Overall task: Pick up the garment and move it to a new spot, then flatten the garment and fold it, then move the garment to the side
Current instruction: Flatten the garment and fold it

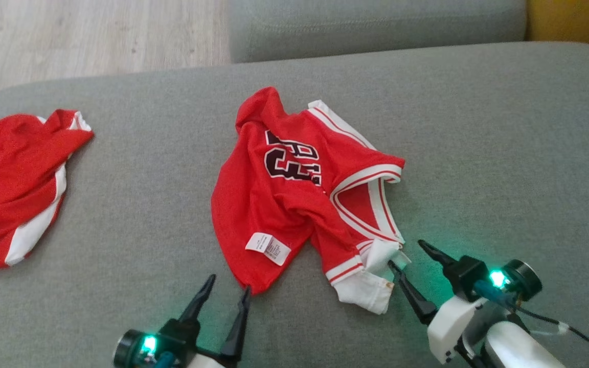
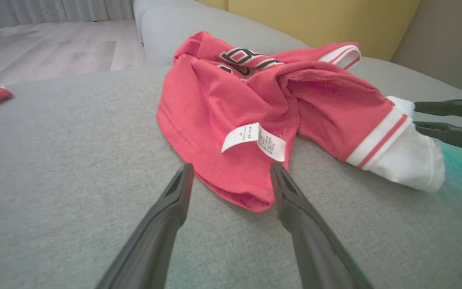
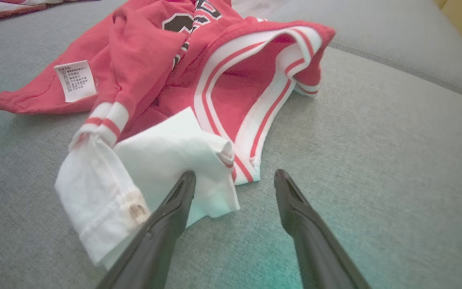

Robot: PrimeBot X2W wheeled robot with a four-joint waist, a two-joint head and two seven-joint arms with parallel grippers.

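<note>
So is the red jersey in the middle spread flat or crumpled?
Crumpled: the jersey lies bunched, folds crossing its number, care label flipped outward near the hem.

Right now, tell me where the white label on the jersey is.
In the head view the label lies on the near hem of the jersey, left of centre, just beyond the open left tool and left of the white sleeve.

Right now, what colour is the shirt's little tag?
White; the tag shows best in the left wrist view.
</note>
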